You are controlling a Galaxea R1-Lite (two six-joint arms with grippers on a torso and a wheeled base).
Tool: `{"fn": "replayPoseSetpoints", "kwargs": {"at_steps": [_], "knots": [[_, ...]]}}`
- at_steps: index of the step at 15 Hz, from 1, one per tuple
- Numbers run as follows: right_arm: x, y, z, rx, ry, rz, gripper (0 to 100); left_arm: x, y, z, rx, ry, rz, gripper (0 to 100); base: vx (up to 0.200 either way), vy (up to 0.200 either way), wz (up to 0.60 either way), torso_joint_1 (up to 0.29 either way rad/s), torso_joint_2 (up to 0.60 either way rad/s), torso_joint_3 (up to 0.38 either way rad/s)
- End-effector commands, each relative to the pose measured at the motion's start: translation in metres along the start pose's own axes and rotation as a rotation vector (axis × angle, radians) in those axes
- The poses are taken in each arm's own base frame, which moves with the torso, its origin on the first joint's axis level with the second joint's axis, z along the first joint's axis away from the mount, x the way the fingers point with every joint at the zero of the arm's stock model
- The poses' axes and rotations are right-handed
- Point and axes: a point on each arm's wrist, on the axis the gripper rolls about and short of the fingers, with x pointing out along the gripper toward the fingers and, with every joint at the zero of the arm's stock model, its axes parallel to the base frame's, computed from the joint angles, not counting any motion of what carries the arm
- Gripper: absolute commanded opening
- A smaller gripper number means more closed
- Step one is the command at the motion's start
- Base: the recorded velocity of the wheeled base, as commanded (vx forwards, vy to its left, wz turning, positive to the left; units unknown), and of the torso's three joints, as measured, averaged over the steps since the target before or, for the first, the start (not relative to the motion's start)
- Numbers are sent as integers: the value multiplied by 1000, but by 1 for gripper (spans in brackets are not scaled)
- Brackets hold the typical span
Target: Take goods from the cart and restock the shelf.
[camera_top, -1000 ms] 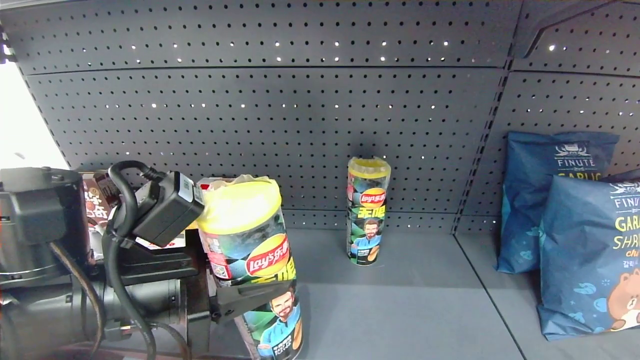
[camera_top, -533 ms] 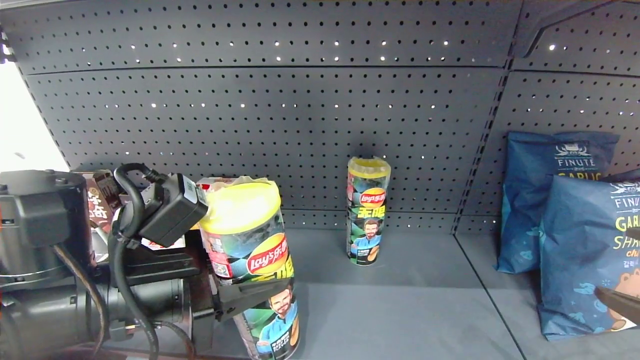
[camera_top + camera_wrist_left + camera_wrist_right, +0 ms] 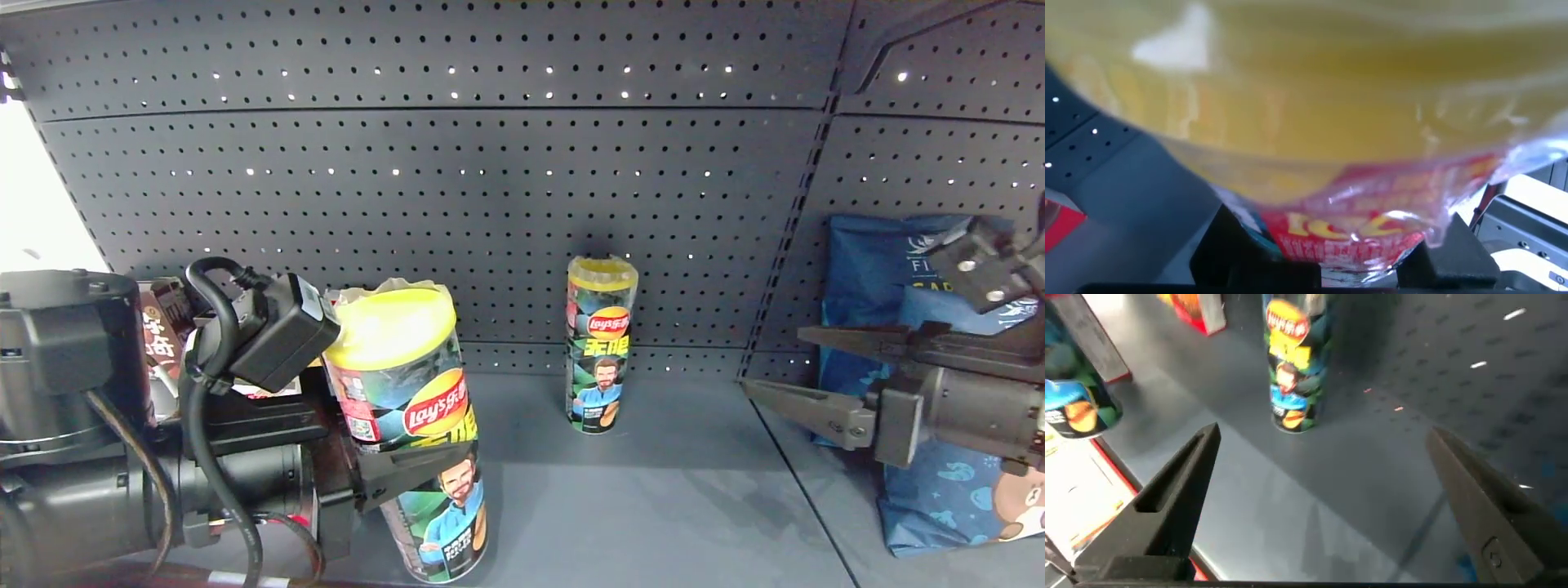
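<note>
Chip can [image 3: 404,359] is pinched in the left gripper [image 3: 385,482], leaning a bit, near the front edge of the shelf [image 3: 653,514]. Let go now and it may tip and roll off. Right gripper [image 3: 820,374] is spread wide, holding nothing.

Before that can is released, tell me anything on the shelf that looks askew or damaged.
The chip can in the left gripper is tilted, its lid leaning toward the robot's left, with loose wrap crumpled around the lid. The rear can stands upright. No spill shows.
</note>
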Motion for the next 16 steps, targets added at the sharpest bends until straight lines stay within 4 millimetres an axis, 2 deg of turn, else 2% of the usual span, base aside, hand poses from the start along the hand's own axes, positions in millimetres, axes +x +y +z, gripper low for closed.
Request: {"fn": "replayPoseSetpoints", "kwargs": {"at_steps": [1, 5, 6, 9, 13, 16], "knots": [[37, -5, -18, 23, 103, 32, 100, 1, 1, 1, -1, 0, 1, 0, 0, 0, 0, 0, 0, 0], [73, -17, -24, 30, 45, 15, 100, 0, 3, -2, -7, 6, 11, 0, 0, 0, 0, 0, 0, 0], [74, -18, -23, 31, 40, 16, 100, 0, 3, -2, -8, 8, 11, 0, 0, 0, 0, 0, 0, 0], [99, -25, -33, 51, -18, 174, 100, 0, 4, -3, -8, 8, 14, 0, 0, 0, 0, 0, 0, 0], [115, -43, -45, 41, -79, 319, 100, -1, 5, -1, -8, 4, 21, 0, 0, 0, 0, 0, 0, 0], [124, -46, -51, 39, -84, 350, 100, -1, 5, -2, -9, 6, 20, 0, 0, 0, 0, 0, 0, 0]]}}
